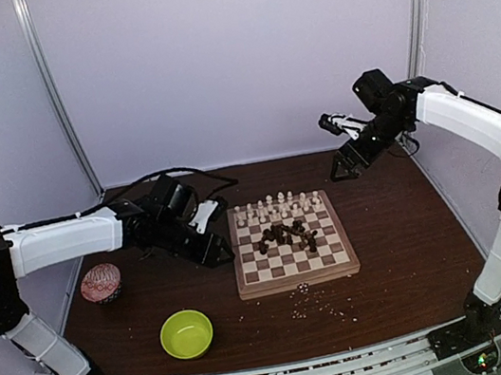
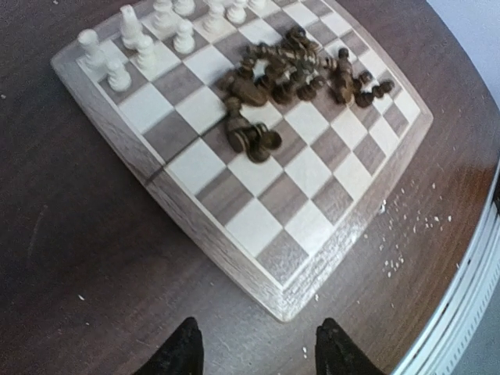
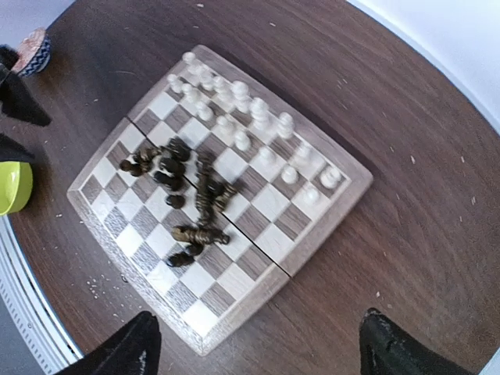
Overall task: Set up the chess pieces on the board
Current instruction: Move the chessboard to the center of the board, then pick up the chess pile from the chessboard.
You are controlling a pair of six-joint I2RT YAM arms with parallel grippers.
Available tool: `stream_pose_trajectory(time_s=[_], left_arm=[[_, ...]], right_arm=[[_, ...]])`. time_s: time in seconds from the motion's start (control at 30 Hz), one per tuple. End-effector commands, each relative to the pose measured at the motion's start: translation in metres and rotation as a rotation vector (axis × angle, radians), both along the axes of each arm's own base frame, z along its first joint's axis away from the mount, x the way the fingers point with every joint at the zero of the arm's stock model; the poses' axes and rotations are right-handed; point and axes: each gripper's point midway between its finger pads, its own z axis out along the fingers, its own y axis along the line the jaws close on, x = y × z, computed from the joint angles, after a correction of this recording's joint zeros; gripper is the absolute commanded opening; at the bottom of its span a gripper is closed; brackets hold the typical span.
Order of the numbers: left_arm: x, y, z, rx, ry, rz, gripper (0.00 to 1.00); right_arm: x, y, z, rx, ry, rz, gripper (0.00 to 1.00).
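Board (image 2: 308, 226) just ahead of left claw (image 2: 262, 353) (jaws apart)

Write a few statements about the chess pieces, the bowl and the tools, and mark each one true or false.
1. The cream pieces stand in rows along the far side of the board. True.
2. The dark pieces stand in rows as well. False: they lie heaped near the board's middle.
3. The green bowl sits off the board and looks empty. True.
4. The left tool grips a dark piece. False: the left tool and the right tool are both open and hold nothing.
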Motion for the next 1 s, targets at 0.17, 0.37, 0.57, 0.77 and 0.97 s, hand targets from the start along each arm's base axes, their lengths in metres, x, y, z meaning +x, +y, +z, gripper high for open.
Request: stream_pose_trajectory(time_s=[0.17, 0.37, 0.57, 0.77, 0.97], left_arm=[[0.064, 0.011, 0.056, -0.13, -0.228, 0.283, 0.57], [0.062, 0.013, 0.048, -0.166, -0.196, 0.31, 0.55], [0.054, 0.016, 0.035, -0.18, -0.164, 0.323, 0.53], [0.052, 0.016, 0.029, -0.182, -0.152, 0.322, 0.53], [0.054, 0.014, 0.026, -0.176, -0.148, 0.317, 0.52]], right_arm=[[-0.003, 0.096, -0.047, -0.151, 0.009, 0.269, 0.6], [0.001, 0.136, -0.085, -0.225, 0.041, 0.298, 0.52], [0.002, 0.149, -0.106, -0.255, 0.065, 0.292, 0.49], [0.001, 0.151, -0.121, -0.261, 0.098, 0.289, 0.4], [-0.006, 0.155, -0.125, -0.242, 0.131, 0.312, 0.37]])
